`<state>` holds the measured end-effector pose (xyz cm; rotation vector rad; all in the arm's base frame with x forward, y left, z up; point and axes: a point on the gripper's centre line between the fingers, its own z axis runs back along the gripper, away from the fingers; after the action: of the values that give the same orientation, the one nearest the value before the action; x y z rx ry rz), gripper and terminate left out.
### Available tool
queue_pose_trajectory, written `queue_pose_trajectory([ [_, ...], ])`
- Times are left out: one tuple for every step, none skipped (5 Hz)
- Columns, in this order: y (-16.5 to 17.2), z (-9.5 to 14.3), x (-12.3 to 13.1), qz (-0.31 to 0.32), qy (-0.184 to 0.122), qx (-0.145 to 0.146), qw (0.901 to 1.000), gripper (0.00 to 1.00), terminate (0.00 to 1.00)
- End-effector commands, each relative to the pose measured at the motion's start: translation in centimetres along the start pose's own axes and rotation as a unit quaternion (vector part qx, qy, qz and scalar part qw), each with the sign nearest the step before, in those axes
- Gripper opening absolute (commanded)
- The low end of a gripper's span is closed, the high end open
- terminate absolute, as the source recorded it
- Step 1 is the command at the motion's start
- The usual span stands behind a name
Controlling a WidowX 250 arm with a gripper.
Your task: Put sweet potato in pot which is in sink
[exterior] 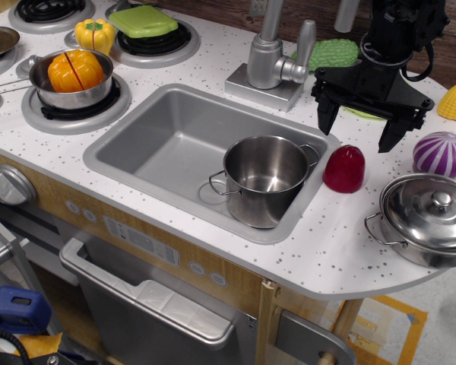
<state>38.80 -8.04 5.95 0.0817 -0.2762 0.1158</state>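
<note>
The sweet potato (343, 168) is a glossy red dome standing on the white speckled countertop just right of the sink (167, 144). The pot (265, 179) is shiny steel with two loop handles and no lid; it stands empty in the sink's front right corner. My black gripper (358, 128) hangs open above and just behind the sweet potato, fingers spread wide and pointing down, holding nothing. Its left fingertip (324, 124) is over the sink's right rim and its right fingertip (389, 141) is to the right of the sweet potato.
A lidded steel pot (429, 218) sits at the front right. A purple-and-white striped toy (441, 153) and a yellow corn (455, 102) lie to the right. The faucet (272, 57) stands behind the sink. A pan with an orange vegetable (72, 76) sits on the stove.
</note>
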Motion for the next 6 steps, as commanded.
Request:
queue_pose_trajectory([
  [0.0,0.0,0.0,0.000,0.000,0.000,1.0000,1.00,0.00],
  [0.4,-0.5,0.1,-0.005,-0.007,-0.026,0.9996,1.00,0.00],
  [0.4,-1.0,0.0,-0.009,-0.017,-0.036,0.9992,1.00,0.00],
  [0.6,-1.4,-0.1,-0.012,-0.024,-0.045,0.9986,1.00,0.00],
  [0.8,-1.7,-0.1,-0.014,-0.031,-0.052,0.9981,1.00,0.00],
  [1.1,-2.4,-0.3,-0.013,-0.037,-0.064,0.9972,1.00,0.00],
])
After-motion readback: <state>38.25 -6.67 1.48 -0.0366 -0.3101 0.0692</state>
